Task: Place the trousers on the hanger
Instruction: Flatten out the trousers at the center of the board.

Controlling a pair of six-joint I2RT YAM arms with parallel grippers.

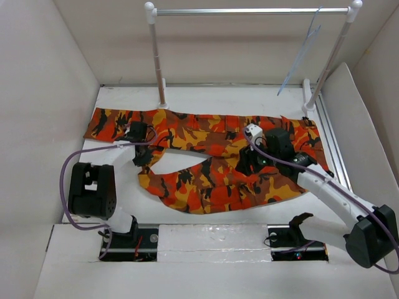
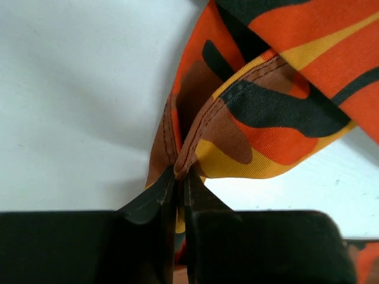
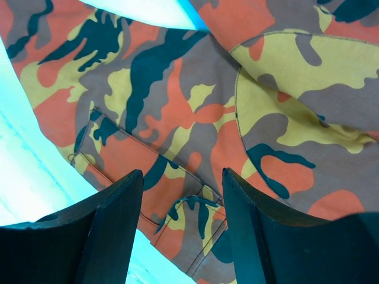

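Barely begun — orange-and-black camouflage cloth trousers (image 1: 212, 177) lie on the white counter (image 1: 218, 99), well apart from the thin pale-blue wire hanger (image 1: 303, 51) on the silver rail (image 1: 249, 10); left claw (image 2: 180, 177) pinches their edge, right claw (image 3: 183, 177) spread above.

Camouflage trousers (image 3: 195, 112) lay flat, stitched pocket seam visible; right gripper (image 3: 182, 225) hovered above, black fingers (image 3: 115, 231) spread apart.

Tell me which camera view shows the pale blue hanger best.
The top external view. Only there is the hanger visible, whole, hanging from the silver crossbar near its right end. The two wrist views show none of it; they are filled mostly with the trousers.
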